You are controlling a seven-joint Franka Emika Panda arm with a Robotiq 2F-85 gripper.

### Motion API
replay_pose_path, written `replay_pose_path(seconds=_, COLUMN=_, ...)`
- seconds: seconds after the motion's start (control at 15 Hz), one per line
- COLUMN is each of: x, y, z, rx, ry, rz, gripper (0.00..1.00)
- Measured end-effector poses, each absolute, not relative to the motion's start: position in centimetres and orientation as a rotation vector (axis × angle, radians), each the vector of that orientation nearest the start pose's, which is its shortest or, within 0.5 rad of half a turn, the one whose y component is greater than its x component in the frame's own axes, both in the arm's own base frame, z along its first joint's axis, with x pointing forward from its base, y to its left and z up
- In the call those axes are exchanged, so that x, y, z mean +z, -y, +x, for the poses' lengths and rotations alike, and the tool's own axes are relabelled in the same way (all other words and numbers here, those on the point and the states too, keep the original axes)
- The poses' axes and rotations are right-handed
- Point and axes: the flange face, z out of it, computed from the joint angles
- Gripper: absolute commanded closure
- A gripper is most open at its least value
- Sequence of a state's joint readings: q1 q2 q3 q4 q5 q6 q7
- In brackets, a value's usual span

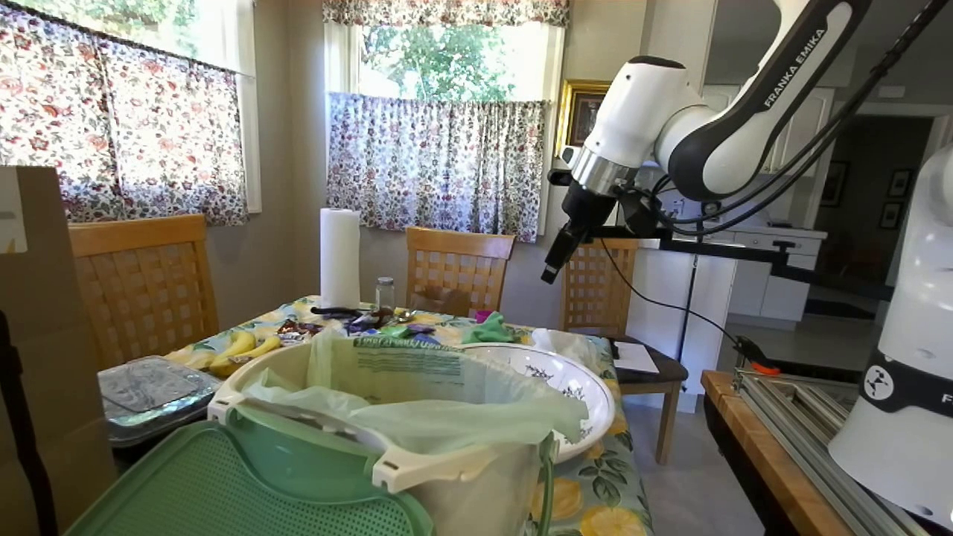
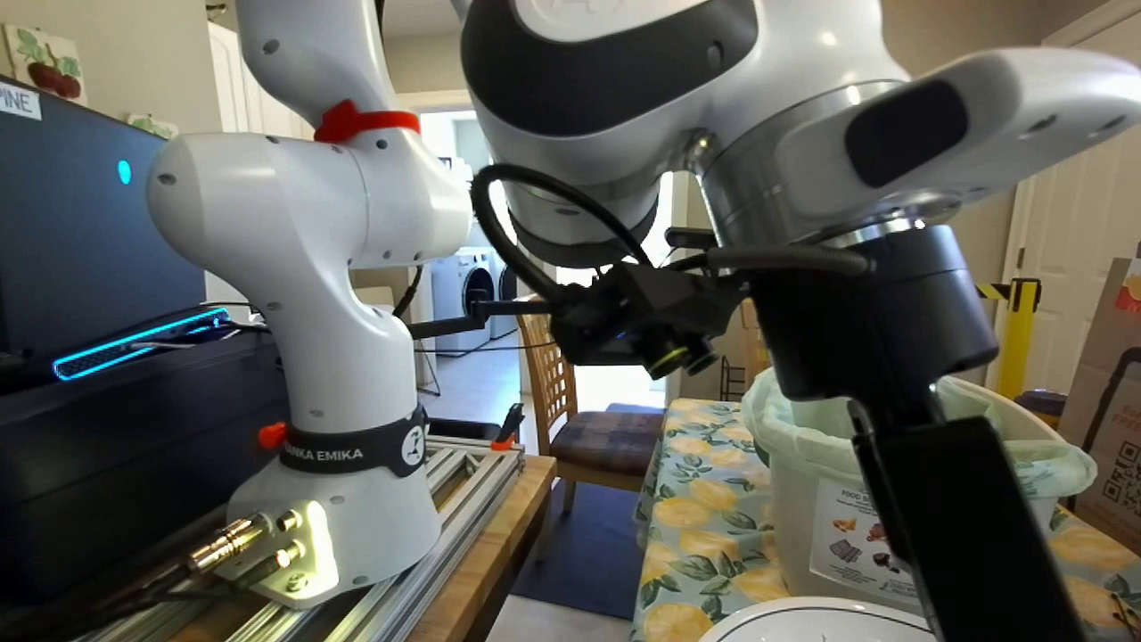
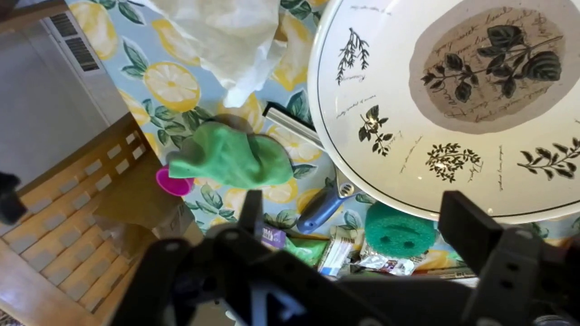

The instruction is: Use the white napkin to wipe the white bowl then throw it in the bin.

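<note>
Released, with its two fingers spread wide apart, the gripper (image 3: 353,203) hangs above the table (image 2: 700,508). In the wrist view a green sponge (image 3: 398,228) shows through the gap between the fingers, and packets (image 3: 308,249) beside it are partly hidden by the gripper itself. A blue-handled tool (image 3: 321,209) lies out beyond the fingertips. Past the finger on the left of that view are a green cloth (image 3: 233,156), a pink cup (image 3: 174,182) beside it and, off the table's edge, a woven chair (image 3: 72,244). In an exterior view a paper towel roll (image 1: 340,257) stands well apart from the gripper, with a jar (image 1: 385,295) near it and bananas (image 1: 246,353) closer to the camera. The bin (image 2: 793,526), lined with a pale bag (image 2: 789,437), stands behind the gripper in an exterior view, partly covered by it.

The white napkin (image 3: 222,36) lies crumpled on the table, lower than the gripper and well apart from its fingertips, out past the green cloth. Just beside the napkin, also lower than the gripper, is the white bowl (image 3: 385,68), its rim over part of the blue-handled tool.
</note>
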State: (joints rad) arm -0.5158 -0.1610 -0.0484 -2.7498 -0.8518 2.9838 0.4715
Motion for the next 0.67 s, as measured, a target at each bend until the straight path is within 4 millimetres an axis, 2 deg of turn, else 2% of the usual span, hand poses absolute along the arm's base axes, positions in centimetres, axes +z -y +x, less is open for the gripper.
replay_pose_path(seconds=0.2, x=29.3, y=17.5, z=36.8, rx=-0.585, ry=-0.385, rz=-3.363, gripper=0.00)
replay_pose_path(seconds=0.67, x=25.3, y=18.6, z=36.1, rx=-0.513, ry=-0.427, rz=-3.298, gripper=0.00)
